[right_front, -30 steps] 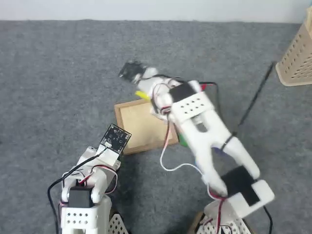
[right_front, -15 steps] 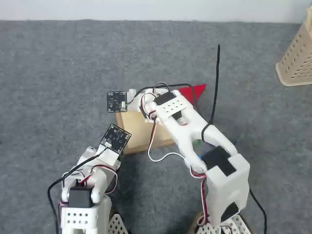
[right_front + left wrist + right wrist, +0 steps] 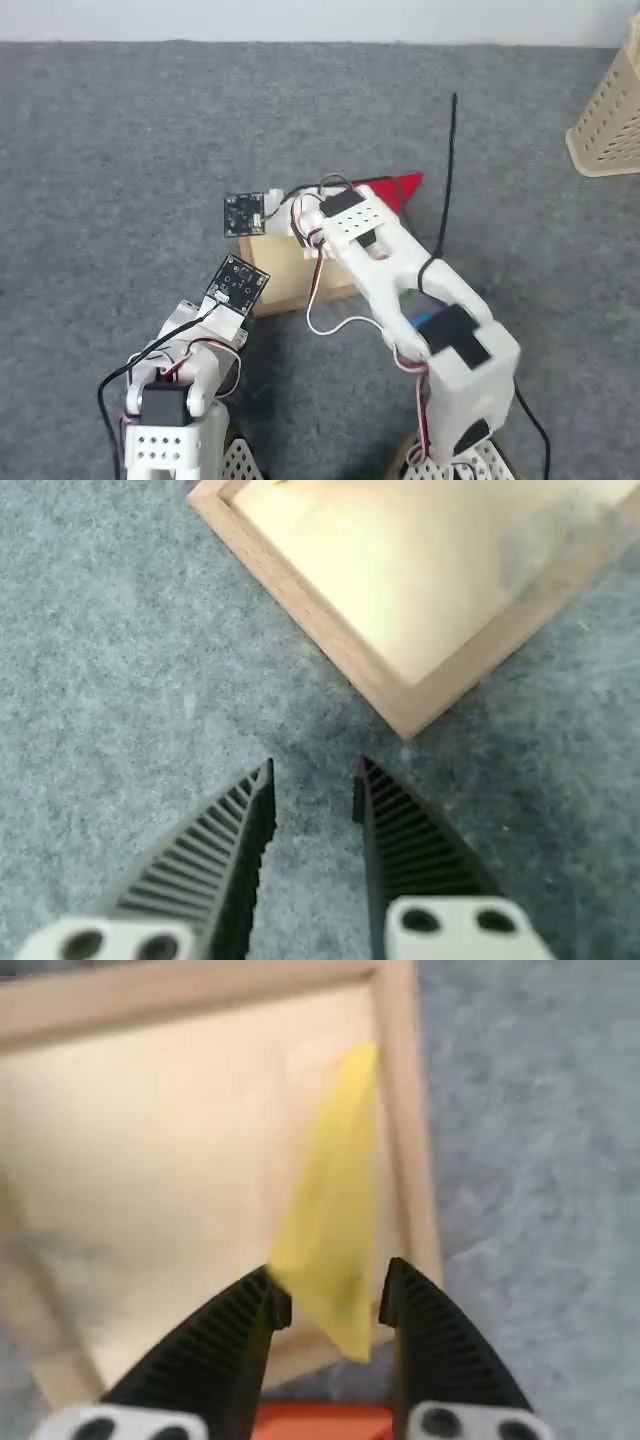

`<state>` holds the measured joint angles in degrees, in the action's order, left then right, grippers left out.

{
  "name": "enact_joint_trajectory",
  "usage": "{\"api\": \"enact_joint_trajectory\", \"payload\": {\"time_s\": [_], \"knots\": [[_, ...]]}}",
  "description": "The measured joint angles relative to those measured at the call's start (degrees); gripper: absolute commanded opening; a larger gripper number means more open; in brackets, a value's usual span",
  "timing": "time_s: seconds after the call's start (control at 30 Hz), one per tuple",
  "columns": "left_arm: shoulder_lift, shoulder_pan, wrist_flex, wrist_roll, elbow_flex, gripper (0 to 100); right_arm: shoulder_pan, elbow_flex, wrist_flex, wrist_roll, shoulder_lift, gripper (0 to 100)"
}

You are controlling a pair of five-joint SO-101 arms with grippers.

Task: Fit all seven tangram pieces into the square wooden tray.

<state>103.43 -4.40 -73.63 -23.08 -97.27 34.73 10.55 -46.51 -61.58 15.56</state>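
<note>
Right hand [image 3: 330,1285] is clamped on the yellow piece [image 3: 335,1190], which hangs tilted over the tray [image 3: 400,1110], close to the wall just ahead of the fingers. In the last second the arm has swung back from beyond the tray, uncovering a red piece [image 3: 395,187]. Release is probably next. Left hand [image 3: 310,780] is apart and unmoved, with the tray corner just ahead.

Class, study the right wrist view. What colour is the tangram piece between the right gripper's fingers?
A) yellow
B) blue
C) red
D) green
A: the right gripper holds the yellow piece, tilted, over the wooden tray.
</note>
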Motion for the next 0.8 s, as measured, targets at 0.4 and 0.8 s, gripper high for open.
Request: {"api": "enact_joint_trajectory", "payload": {"time_s": [0.4,0.8], "knots": [[0.0,0.0,0.0,0.0,0.0,12,-4.3,1.6,-1.6,9.2,-4.7,13.6],[0.0,0.0,0.0,0.0,0.0,12,-4.6,6.7,0.7,12.4,-4.0,2.0]]}}
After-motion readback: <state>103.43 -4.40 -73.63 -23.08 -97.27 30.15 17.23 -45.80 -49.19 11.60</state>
